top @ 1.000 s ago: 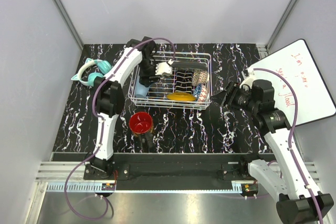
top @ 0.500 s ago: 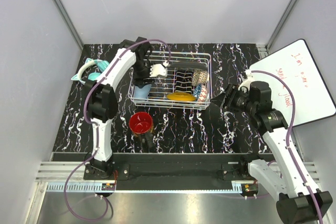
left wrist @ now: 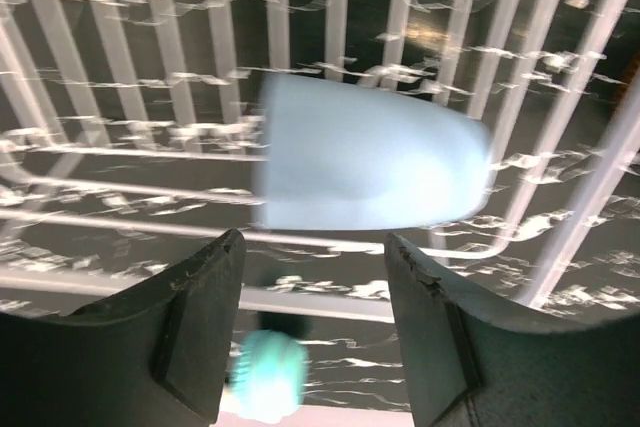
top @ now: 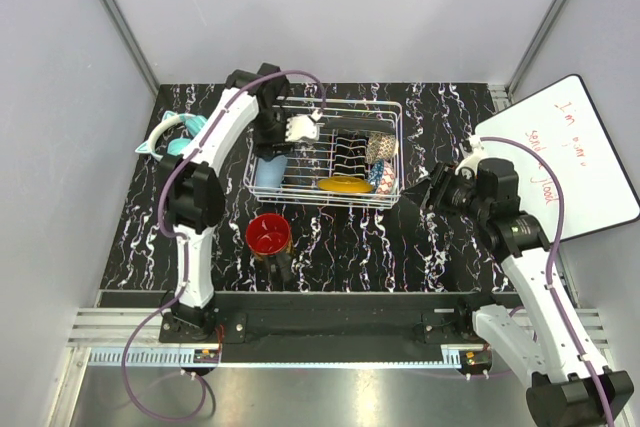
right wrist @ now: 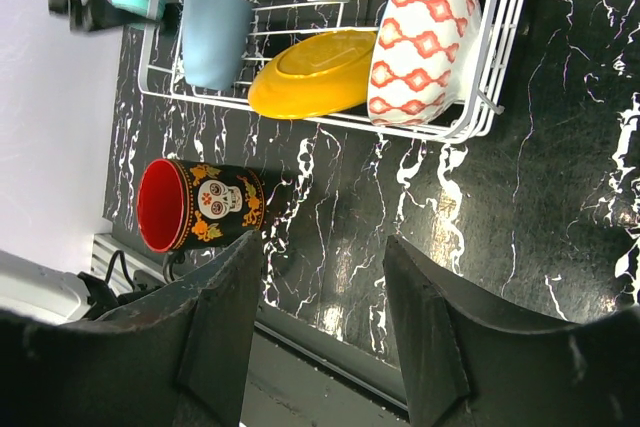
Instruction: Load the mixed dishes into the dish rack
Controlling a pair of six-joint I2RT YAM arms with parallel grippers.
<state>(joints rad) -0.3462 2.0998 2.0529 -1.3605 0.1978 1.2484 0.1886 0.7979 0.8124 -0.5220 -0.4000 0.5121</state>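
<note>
On the counter point(top: 440, 107), at 7 o'clock of the rack point(top: 340, 102), the mug point(top: 268, 234) is seen standing upright and apart from the wires, red inside facing up; it is not yet loaded. The cup point(left wrist: 370, 162), plate point(right wrist: 315, 72) and bowl point(right wrist: 420, 42) are held in the rack. The left hand point(left wrist: 312, 287) is spread and empty above the cup at the rack's 9 o'clock end. The right hand point(right wrist: 322, 267) is spread and empty over the counter at 4 o'clock of the rack.

The mug is judged rigid, glazed and therefore slippery, fairly heavy for its size, and liable to chip against the wires. A hold across the rim wall, one finger inside, is advised. A handle cannot be confirmed.
</note>
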